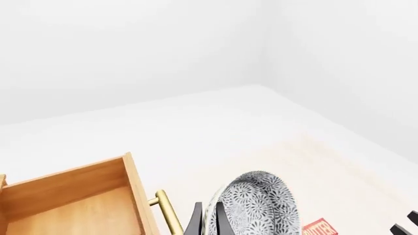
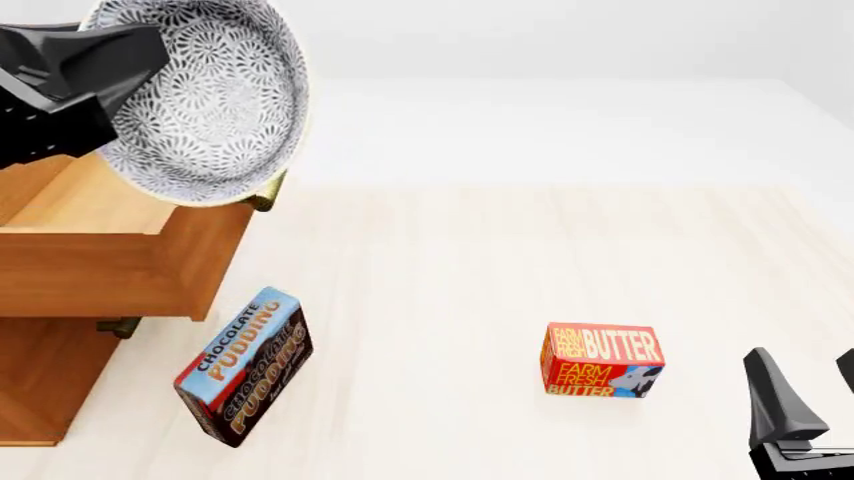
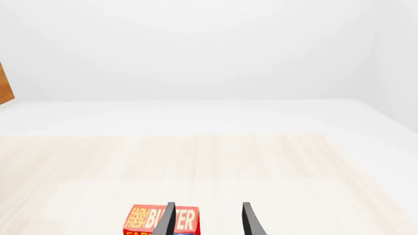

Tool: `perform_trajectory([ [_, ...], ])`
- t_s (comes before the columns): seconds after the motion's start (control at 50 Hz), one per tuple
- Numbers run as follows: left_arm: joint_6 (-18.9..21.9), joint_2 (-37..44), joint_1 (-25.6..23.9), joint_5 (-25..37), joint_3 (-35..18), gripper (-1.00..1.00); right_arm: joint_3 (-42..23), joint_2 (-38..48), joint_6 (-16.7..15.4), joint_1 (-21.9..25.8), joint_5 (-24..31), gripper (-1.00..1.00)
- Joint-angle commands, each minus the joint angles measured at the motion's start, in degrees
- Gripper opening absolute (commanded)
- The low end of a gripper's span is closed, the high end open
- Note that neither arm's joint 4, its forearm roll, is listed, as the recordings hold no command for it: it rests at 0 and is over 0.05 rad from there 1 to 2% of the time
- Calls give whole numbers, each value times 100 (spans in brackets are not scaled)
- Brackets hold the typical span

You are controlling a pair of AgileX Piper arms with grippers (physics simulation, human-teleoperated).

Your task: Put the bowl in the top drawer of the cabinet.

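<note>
The left gripper (image 1: 207,220) pinches the rim of the bowl (image 2: 200,100), its 2 dark fingers closed on either side of the thin wall. The bowl hangs tilted almost on edge, above the front corner of the open top drawer (image 2: 127,255), with part of it out past the drawer front and over the brass handle (image 1: 168,213).

To do this step well, I judge the bowl should travel further in over the drawer cavity until it clears the front panel, then come down and level out before the fingers let go. Releasing it on edge risks a roll or a clatter against the wooden wall; a low, flat release is safer. A rim pinch gives little hold on glazed ceramic, so slow wrist turns seem wise.

The bowl is round, shallow and white, covered in a fine blue-grey flower pattern. The cabinet (image 2: 40,380) is warm brown wood with visible grain, square-edged. The table (image 2: 467,280) is pale wood.

The right gripper (image 3: 207,220) hovers open and empty, with the butter box (image 2: 603,360) just beyond it. A pudding box (image 2: 243,366) sits tilted near the cabinet.
</note>
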Motion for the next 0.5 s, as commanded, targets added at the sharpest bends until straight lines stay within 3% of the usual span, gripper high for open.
perform_trajectory([
  [0.02,-22,-75,312,26,-82,-100,0,0,0,1,0,100],
  [0.5,-149,-223,1187,-63,54,-100,0,0,0,0,0,100],
])
